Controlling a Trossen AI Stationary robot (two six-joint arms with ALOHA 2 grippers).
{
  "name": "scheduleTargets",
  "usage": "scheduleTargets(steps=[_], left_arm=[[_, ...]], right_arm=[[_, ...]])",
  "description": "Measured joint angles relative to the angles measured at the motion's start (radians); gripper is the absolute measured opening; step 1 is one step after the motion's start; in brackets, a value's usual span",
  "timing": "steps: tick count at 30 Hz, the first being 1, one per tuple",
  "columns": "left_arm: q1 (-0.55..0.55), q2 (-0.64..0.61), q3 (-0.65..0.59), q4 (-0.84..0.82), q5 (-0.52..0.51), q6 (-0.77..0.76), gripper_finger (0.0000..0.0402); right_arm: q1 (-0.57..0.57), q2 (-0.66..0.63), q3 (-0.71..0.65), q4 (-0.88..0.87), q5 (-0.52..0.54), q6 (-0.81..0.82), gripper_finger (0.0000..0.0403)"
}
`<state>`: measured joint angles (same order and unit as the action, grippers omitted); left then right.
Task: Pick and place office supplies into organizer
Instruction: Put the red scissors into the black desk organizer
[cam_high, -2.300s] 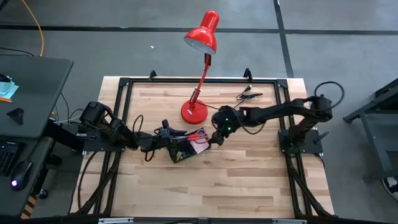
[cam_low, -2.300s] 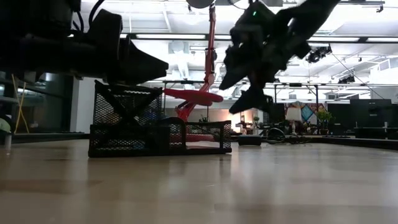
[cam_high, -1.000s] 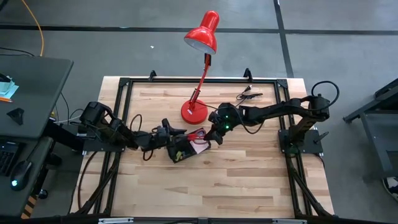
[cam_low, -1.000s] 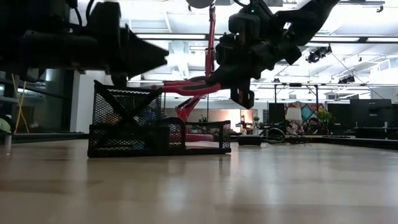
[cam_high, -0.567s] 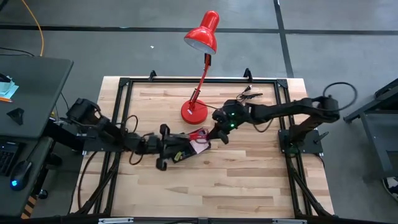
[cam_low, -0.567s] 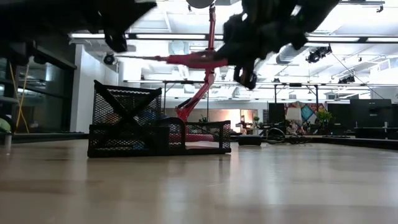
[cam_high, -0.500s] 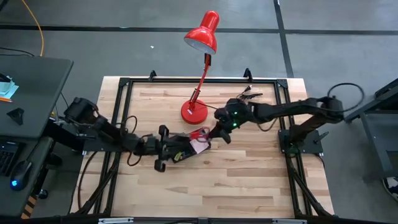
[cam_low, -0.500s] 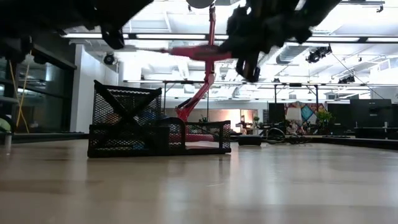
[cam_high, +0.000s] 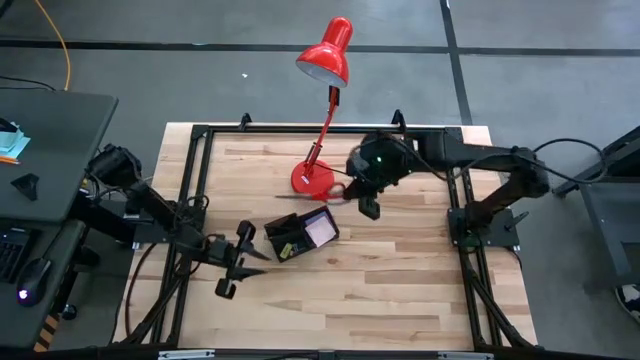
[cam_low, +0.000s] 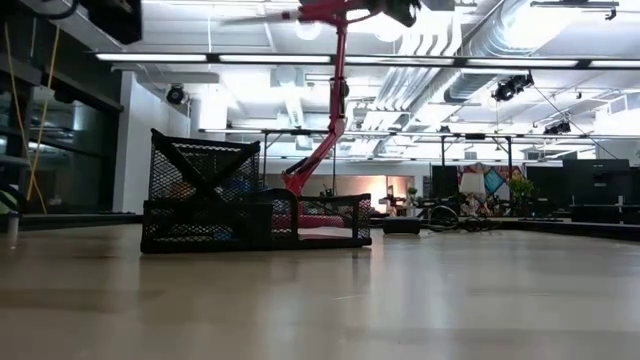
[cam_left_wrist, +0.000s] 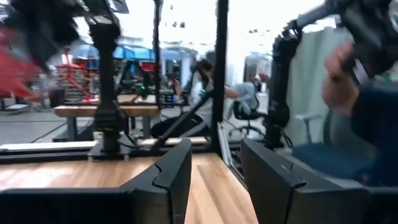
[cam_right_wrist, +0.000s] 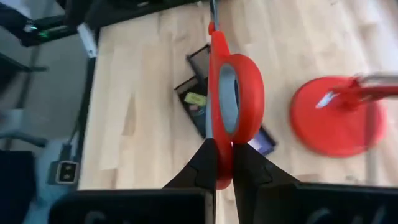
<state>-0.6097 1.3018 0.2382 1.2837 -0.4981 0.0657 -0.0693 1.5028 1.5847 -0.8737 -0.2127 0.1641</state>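
The red-handled scissors (cam_high: 322, 194) hang high over the table beside the red lamp's base, with my right gripper (cam_high: 352, 195) shut on them. Their blades point toward the table's left. In the low view they show at the very top (cam_low: 330, 12). The black mesh organizer (cam_high: 300, 236) stands mid-table with a pale purple sticky pad (cam_high: 322, 230) lying in one compartment. My left gripper (cam_high: 250, 262) hovers to the near left of the organizer, open, with nothing between its fingers (cam_left_wrist: 180, 180). My right gripper pinches the rim of the scissors' red handle loop (cam_right_wrist: 225, 146) between its two fingers, at the end away from the blades. The scissors stick out ahead of the fingers, roughly level, blades (cam_right_wrist: 213, 12) leading. They are lifted clear of table and organizer.
The red desk lamp's round base (cam_high: 312, 180) sits just beyond the scissors, its arm leaning over the far edge. A black cable with clips (cam_high: 400, 153) lies far right. Black frame rails (cam_high: 200, 160) border the table. A person's sleeve (cam_left_wrist: 373, 118) shows beyond the table.
My right gripper has risen with the scissors from above the organizer, going nearly straight up, until they show only at the top of the low view. My left gripper has drawn back from the organizer toward the table's near left.
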Motion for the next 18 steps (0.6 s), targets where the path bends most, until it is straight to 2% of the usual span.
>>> scheduleTargets(steps=[3,7,10,13,15,18], left_arm=[[-0.044,0.000,0.000,-0.021,-0.009,0.020,0.0127],[-0.092,0.001,-0.002,-0.073,-0.023,0.068,0.0127],[-0.135,0.000,-0.004,-0.076,-0.084,0.084,0.0127],[-0.183,-0.012,-0.004,-0.088,-0.178,0.088,0.0127],[-0.221,-0.022,-0.005,-0.110,-0.240,0.098,0.0127],[-0.269,-0.035,-0.004,-0.110,-0.315,0.114,0.0127]], right_arm=[[0.018,0.102,0.231,-0.192,0.049,-0.058,0.0006],[0.026,0.300,0.550,-0.479,0.048,-0.118,0.0006],[0.026,0.467,0.775,-0.665,0.054,-0.142,0.0006],[0.018,0.493,0.676,-0.612,-0.006,-0.146,0.0006],[0.005,0.514,0.658,-0.635,-0.016,-0.134,0.0006],[-0.002,0.543,0.658,-0.710,0.062,-0.145,0.0005]])
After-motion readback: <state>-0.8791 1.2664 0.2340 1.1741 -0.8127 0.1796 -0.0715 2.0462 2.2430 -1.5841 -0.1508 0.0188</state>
